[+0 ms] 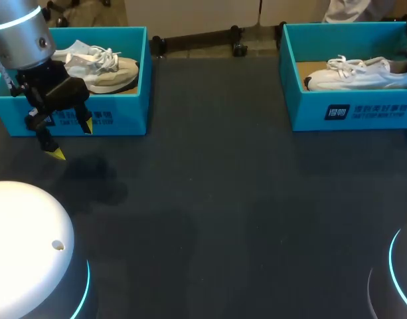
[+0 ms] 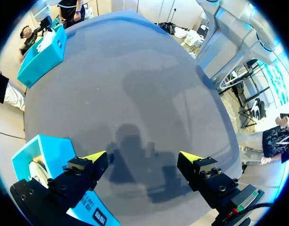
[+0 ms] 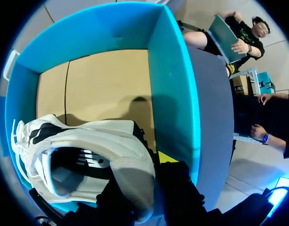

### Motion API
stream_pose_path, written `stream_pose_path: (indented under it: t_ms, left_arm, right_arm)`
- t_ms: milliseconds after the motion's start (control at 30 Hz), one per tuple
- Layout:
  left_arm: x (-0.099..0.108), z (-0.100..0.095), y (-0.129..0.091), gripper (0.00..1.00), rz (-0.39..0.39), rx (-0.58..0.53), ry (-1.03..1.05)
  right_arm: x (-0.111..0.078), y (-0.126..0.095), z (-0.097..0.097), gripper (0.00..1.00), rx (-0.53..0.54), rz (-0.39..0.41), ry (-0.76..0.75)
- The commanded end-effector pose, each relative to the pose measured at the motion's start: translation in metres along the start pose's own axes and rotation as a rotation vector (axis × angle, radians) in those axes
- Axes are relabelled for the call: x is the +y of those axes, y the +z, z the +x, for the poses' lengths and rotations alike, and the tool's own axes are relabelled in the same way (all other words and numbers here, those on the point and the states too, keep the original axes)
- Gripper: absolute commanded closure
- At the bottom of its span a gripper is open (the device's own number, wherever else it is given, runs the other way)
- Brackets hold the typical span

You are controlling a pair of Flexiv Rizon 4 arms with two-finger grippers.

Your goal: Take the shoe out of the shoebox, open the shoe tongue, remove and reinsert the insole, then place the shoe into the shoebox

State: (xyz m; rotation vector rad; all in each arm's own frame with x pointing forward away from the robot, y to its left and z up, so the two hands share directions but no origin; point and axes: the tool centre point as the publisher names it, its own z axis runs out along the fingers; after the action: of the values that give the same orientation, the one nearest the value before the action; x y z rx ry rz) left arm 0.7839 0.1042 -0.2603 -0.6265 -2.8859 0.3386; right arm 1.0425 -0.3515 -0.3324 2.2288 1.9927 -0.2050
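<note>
1. left gripper (image 1: 72, 139) hangs in the upper left of the head view, above the dark table (image 1: 210, 199), just in front of the left shoebox (image 1: 127, 109); it's spread wide and holding nothing; its own wrist view shows only bare table between the yellow tips, with the box's corner beside one finger
2. that box has a pale shoe (image 1: 103, 70) sitting in it on its sole
3. right shoebox (image 1: 309, 113) is in the upper right of the head view; the white shoe (image 1: 362, 73) is in it, toe toward frame left
4. right gripper (image 3: 156, 181) is down inside that box, right at the shoe's heel, close to the box wall; honestly can't tell if it's clamped on the heel or just resting against it
</note>
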Motion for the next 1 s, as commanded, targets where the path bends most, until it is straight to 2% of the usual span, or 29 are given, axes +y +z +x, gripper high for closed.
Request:
stream_pose_path:
  t_ms: [33,600,1000]
  left_arm:
    - [0.000,0.000,0.000,0.00,-0.002,0.001,0.000]
    - [0.000,0.000,0.000,0.00,-0.002,0.001,0.000]
    - [0.000,0.000,0.000,0.00,-0.002,0.001,0.000]
  right_arm:
    - [-0.004,0.006,-0.004,1.00,0.014,-0.020,-0.003]
    - [-0.013,0.026,-0.001,1.00,0.019,-0.017,-0.014]
    - [-0.009,0.045,0.005,1.00,0.038,0.006,-0.027]
